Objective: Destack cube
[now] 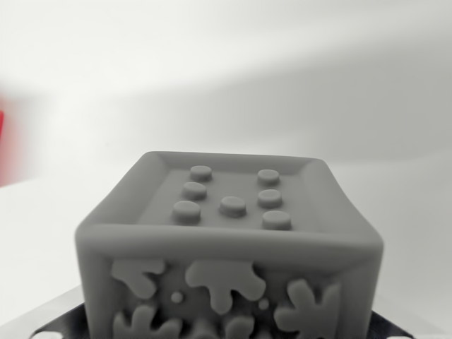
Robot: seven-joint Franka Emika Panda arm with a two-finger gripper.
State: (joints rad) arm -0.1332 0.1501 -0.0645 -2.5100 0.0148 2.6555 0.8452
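Observation:
A grey cube fills the lower middle of the wrist view, very close to the camera. Its top face is recessed and carries several round studs. Raised splat-like shapes cover its near side. The cube's base is cut off by the bottom edge, so what it rests on is hidden. Dark flat pieces show at both lower corners beside the cube; I cannot tell whether these are my gripper's fingers. No fingertips are clearly visible.
A white surface spreads around the cube, with a pale blurred wall behind. A red blurred patch sits at the wrist view's left edge.

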